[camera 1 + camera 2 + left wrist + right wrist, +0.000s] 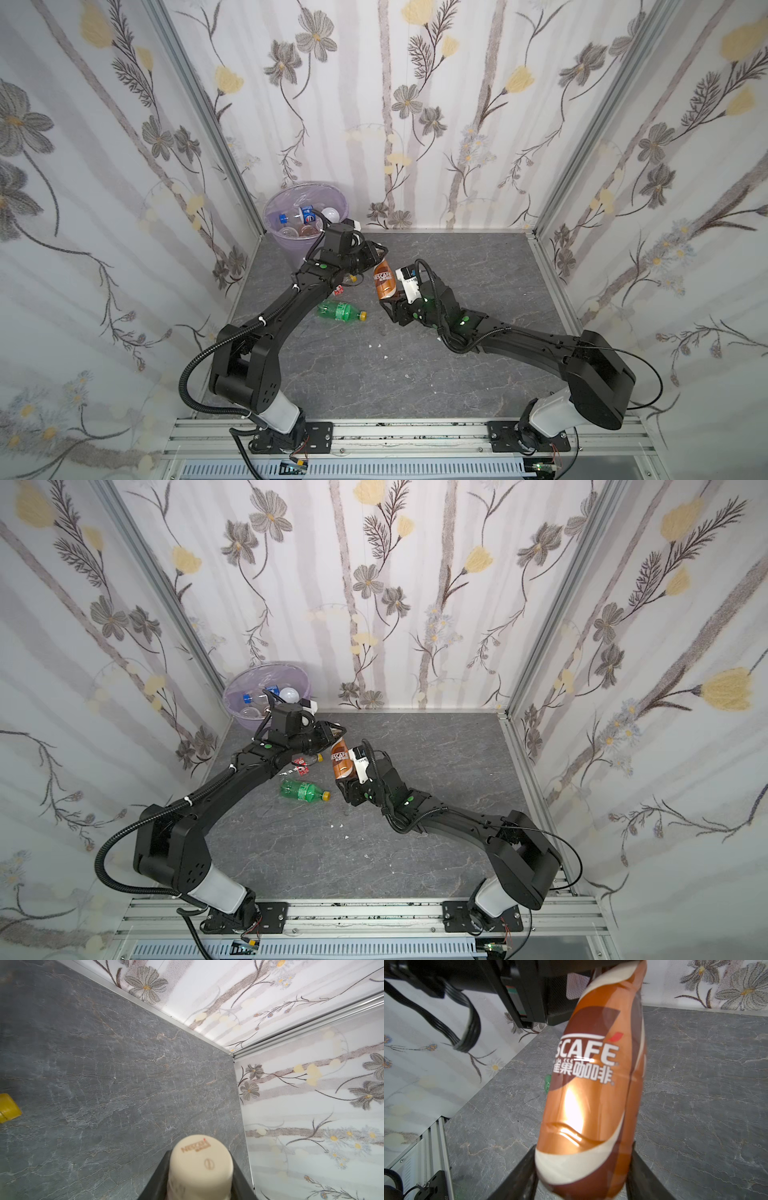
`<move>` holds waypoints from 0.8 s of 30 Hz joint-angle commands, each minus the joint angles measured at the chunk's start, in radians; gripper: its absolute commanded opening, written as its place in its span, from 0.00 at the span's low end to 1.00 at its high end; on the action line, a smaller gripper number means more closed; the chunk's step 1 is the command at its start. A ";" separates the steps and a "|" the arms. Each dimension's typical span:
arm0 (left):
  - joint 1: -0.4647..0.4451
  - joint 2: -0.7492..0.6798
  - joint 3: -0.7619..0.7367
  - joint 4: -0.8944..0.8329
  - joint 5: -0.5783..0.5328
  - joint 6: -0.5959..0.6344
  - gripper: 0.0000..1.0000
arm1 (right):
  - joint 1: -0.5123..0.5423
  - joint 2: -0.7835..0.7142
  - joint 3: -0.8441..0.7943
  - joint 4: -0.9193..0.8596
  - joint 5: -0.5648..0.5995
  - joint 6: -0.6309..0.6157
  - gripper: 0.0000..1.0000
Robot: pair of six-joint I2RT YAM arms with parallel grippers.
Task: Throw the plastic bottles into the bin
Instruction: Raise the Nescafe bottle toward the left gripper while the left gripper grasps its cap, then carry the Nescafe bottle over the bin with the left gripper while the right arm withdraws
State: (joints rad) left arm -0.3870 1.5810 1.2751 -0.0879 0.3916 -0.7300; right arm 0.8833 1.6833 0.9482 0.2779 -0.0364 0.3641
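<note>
Papered walls point(415, 104) with grey and yellow flowers close in three sides of a matt grey worktop point(478, 282) veined like slate; in its far left corner stands the bin point(282, 245), round and translucent, lined with a thin lilac bag; inside lie clear bottles I cannot count exactly, among them a blue-labelled bottle point(297, 216) with a blue cap and a frosted white bottle point(330, 214), smooth and rounded; outside the bin I count three bottles. The first, a glossy brown coffee bottle point(383, 280) with cream bands and a cream cap point(200, 1159), hangs above the worktop between my two grippers; my left gripper point(380, 252) is clamped tight on that cap; my right gripper point(392, 300) has its black fingers point(527, 1169) on either side of the rounded base, close against it, and I cannot tell whether they press it. The second, a translucent green bottle point(340, 311) with a yellow cap, lies on its side on the worktop just beside my left arm point(282, 307); the third, a clear bottle point(301, 766) with a red label and a yellow cap, lies partly hidden under that arm; a few small white scraps point(376, 345) dot the worktop.
</note>
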 commanded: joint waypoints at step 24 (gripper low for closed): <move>0.071 -0.065 0.492 -0.147 -0.408 0.365 0.25 | -0.144 -0.305 -0.104 -0.002 0.173 -0.022 1.00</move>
State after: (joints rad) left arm -0.3401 1.5383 1.7008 -0.2268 0.1371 -0.4709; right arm 0.7502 1.3739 0.8505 0.2676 0.1154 0.3340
